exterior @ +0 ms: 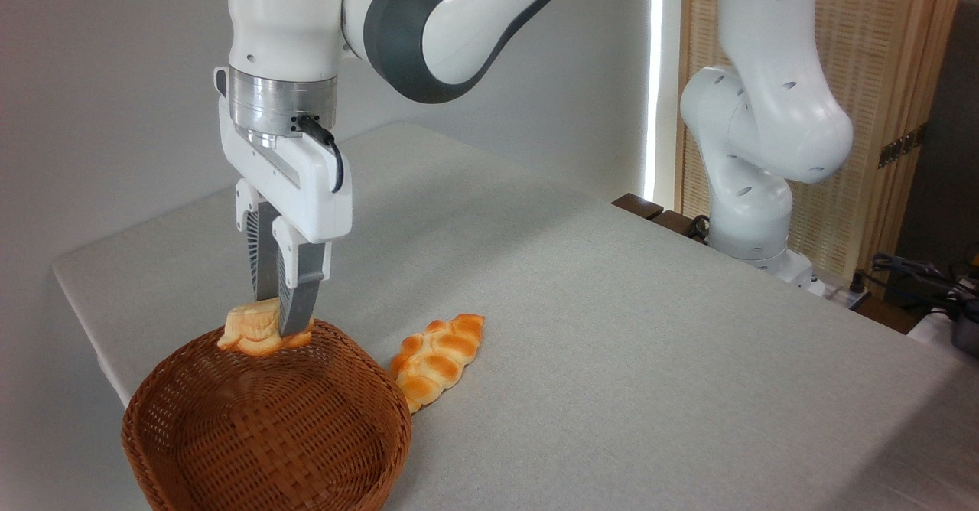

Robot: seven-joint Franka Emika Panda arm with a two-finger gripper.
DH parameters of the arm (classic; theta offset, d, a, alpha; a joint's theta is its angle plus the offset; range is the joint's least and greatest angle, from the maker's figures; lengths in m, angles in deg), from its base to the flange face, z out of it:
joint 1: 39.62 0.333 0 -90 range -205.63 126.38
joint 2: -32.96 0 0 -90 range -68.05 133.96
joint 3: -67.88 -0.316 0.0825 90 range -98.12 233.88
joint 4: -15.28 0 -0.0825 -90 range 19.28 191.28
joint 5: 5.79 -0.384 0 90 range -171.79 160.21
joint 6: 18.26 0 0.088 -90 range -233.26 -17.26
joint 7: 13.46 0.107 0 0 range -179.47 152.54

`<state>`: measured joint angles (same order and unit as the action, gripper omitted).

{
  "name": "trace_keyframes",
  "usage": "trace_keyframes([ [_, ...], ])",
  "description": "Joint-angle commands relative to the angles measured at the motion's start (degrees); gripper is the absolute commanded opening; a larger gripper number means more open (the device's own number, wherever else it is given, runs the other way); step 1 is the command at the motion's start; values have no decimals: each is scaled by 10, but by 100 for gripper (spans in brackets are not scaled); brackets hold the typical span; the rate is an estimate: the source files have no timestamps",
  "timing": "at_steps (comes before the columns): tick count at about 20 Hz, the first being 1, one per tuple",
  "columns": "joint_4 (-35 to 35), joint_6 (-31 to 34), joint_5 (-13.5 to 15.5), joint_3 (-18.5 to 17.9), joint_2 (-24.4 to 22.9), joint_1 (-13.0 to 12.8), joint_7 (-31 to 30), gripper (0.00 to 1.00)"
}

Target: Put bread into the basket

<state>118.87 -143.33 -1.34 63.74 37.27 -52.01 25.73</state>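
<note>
The bread (251,330), a small pale-golden layered bun, is between the grey fingers of my gripper (281,318), which is opening. It sits just above the far rim of the basket (268,427), a round brown wicker bowl at the table's front left. The near finger hides part of the bun. The basket's inside shows only weave.
A braided orange-brown glossy loaf (436,358) lies on the grey table (612,343) against the basket's right side. The arm's white base (753,213) stands at the back right, with cables (918,274) beside it. The table's left edge runs close behind the basket.
</note>
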Motion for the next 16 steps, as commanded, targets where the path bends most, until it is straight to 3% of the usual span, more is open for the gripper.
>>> trace_keyframes([
  [1, -4, -8, -8, -1, -1, -3, -25, 100],
  [8, -4, 3, -3, -6, -9, -3, -62, 100],
  [16, -7, 174, -9, -5, -34, -3, -62, 100],
])
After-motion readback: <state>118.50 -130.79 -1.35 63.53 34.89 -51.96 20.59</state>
